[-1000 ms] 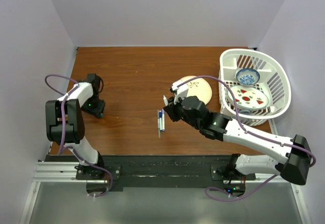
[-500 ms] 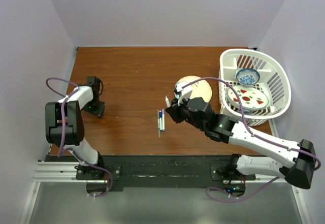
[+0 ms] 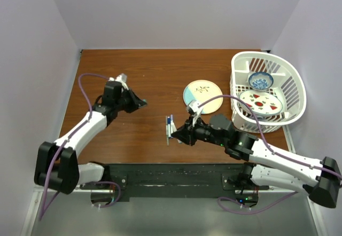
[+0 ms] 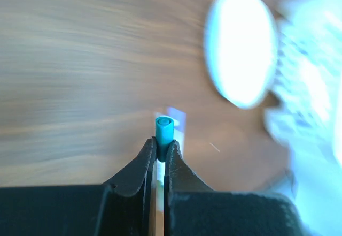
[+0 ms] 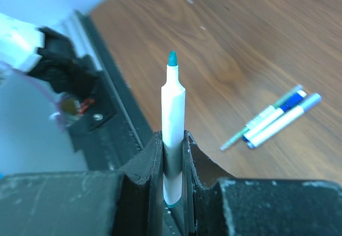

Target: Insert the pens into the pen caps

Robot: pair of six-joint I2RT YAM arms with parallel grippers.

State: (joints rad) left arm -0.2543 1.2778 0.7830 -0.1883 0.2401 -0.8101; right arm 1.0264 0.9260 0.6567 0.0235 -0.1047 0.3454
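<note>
Since a second ago the left arm has swung from the table's left edge in toward the middle, and the right arm has shifted nearer to the loose pens.

Between the fingertips of the left claw [image 4: 161,142] sits the green cap [image 4: 164,130], pinched at its base with the jaws nearly together. Its long axis runs on in line with the fingers, and the round open mouth faces outward, away from the claw. From above, the left claw [image 3: 140,103] hangs over bare wood left of centre.

The right claw [image 5: 172,139] is clamped on a white pen [image 5: 173,107]. That pen also lies along the fingers' line: the tail is buried between the jaws, most of the barrel stands out beyond the fingertips, and the teal tip points straight away from the claw. From above, the right claw [image 3: 179,134] sits just right of the three loose pens [image 3: 169,127], with the left claw well apart on their other side.

Beyond and to the right of the held pen's tip, in the wrist view, the loose pens [image 5: 278,119] lie flat and side by side on the table [image 3: 149,75], touching, with blue ends towards the far right.

Behind the right claw lies a pale plate [image 3: 203,96]. Farther right stands a white basket [image 3: 296,94] holding a blue bowl [image 3: 261,80] and a strawberry-patterned plate [image 3: 261,103].
</note>
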